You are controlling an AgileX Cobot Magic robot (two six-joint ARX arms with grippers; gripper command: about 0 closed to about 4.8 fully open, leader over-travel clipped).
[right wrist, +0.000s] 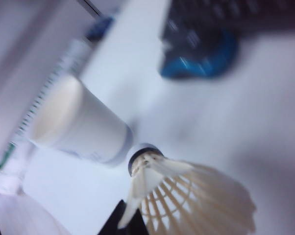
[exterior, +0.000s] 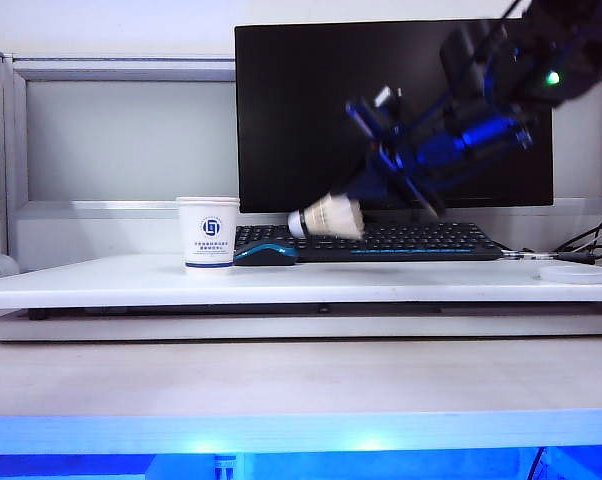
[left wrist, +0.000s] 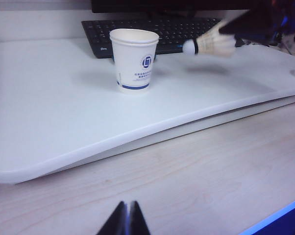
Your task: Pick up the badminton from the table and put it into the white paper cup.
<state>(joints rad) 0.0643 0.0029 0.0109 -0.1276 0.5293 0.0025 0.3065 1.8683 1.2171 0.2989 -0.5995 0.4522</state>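
Nearest you, the left gripper (left wrist: pixel 126 219) rests over the bare wood with its jaws together, holding nothing, so leave it parked. Farther in, above the table (exterior: pixel 401 282), your right gripper (exterior: pixel 373 190) is clamped on the feather end of the badminton (exterior: pixel 326 216), which hangs in the air cork-first toward the cup (exterior: pixel 208 233), off to its side and in front of the keyboard (exterior: pixel 421 240). Bring the cork fully over the cup's open mouth and tip it downward before you let go, keeping clear of the rim so the light cup isn't knocked.
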